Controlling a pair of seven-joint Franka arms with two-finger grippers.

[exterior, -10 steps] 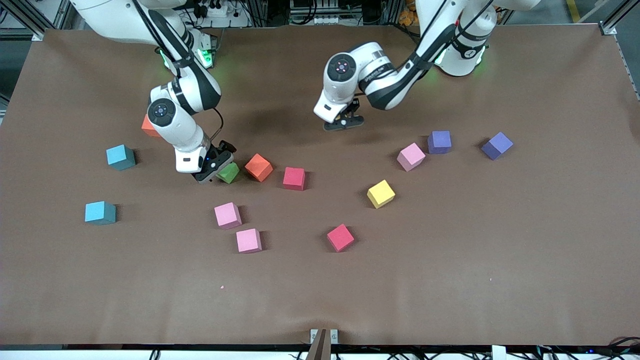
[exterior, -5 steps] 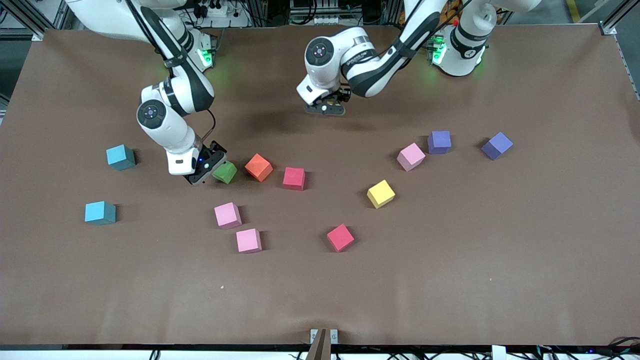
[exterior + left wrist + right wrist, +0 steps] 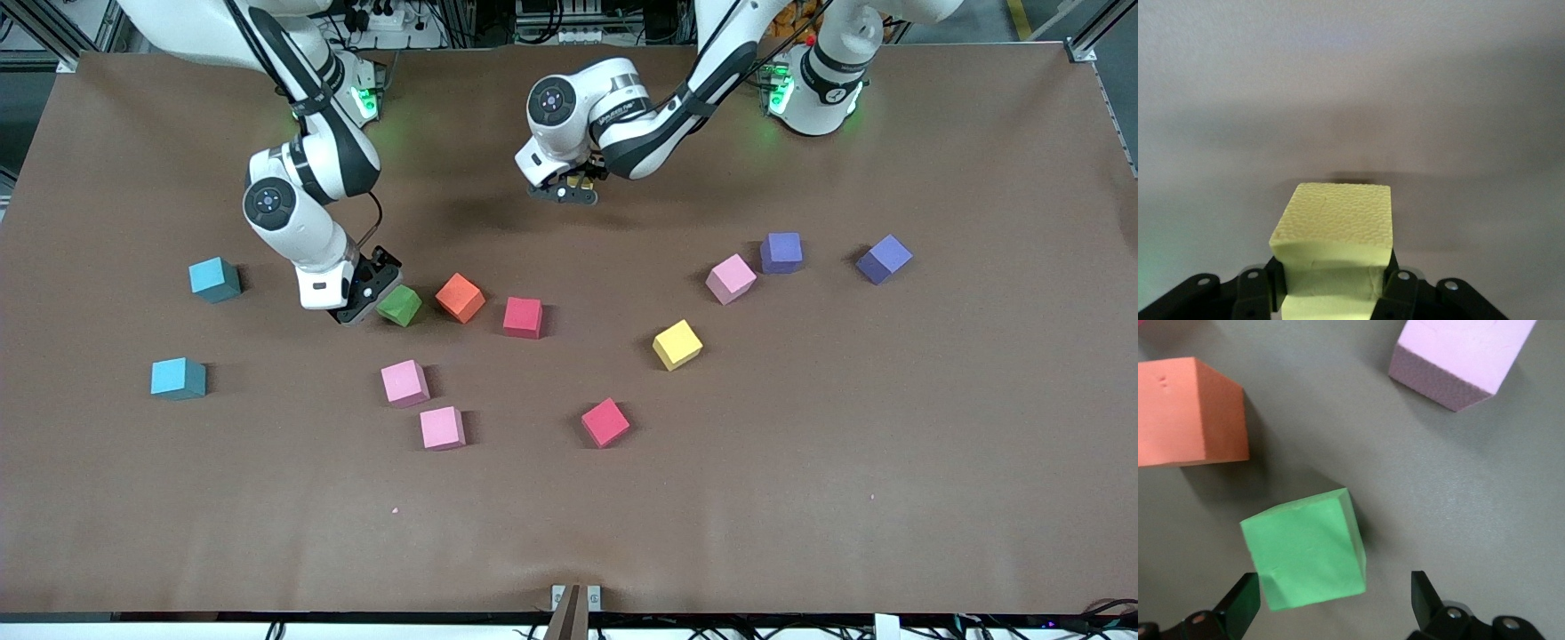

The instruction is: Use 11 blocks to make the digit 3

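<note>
Right gripper [image 3: 1331, 607] jaws spread beside green block [image 3: 1308, 547], apparently untouched; centre before closing. Left gripper [image 3: 1335, 290] pinches yellow block [image 3: 1335, 230].

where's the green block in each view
Front view: green block beside the open right gripper, next to the orange block.
Right wrist view: green block just ahead of the jaws.
Left wrist view: not in it.
Shared landmark: orange block.
</note>
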